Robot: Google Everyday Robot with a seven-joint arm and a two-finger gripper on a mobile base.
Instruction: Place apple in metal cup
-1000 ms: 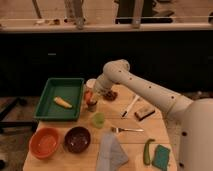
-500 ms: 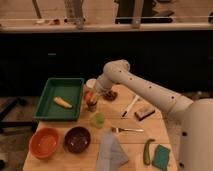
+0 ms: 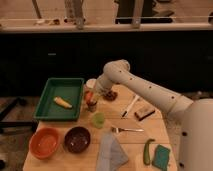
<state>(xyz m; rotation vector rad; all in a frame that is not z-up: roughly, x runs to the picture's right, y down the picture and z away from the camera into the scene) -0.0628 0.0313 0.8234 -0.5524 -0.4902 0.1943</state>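
The gripper (image 3: 93,96) hangs low over the far middle of the bench (image 3: 152,131), just right of the green tray (image 3: 55,90). The apple (image 3: 88,95) sits right at its tip, on the tray side, directly above the metal cup (image 3: 92,106) and at or just over its rim. Whether the gripper is clamped on the apple or loose around it cannot be told. A pale green cup (image 3: 99,119) stands just nearer than the metal cup, and a white cup (image 3: 91,82) stands behind the gripper toward the far edge.
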